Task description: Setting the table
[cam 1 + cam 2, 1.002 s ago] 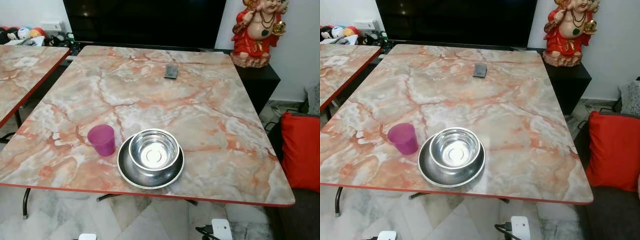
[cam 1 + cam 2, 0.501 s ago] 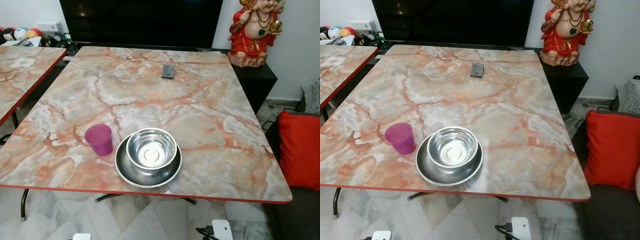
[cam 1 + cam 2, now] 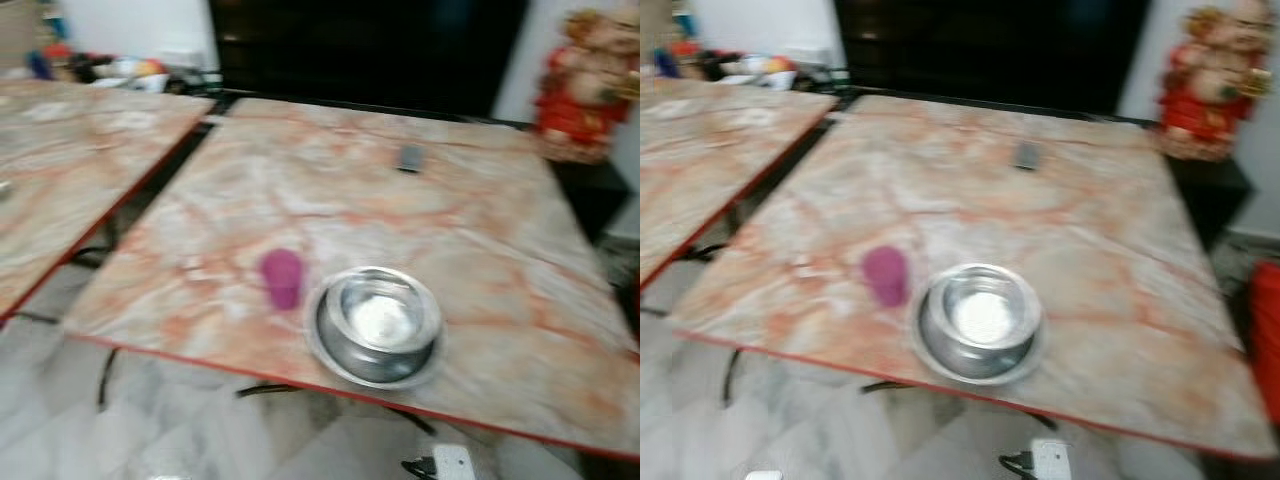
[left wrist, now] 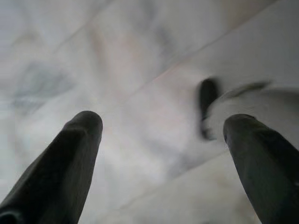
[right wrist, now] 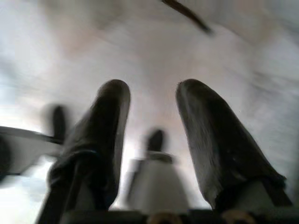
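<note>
No readable text, label or number on anything here.

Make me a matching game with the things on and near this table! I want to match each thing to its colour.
Things:
1. cup
2. bowl
3. statue
4. small flat object at the table's far side

Colours:
A. silver
B. dark grey
C. purple
D. red and gold

Pairs: 1-C, 2-A, 3-D, 4-B
</note>
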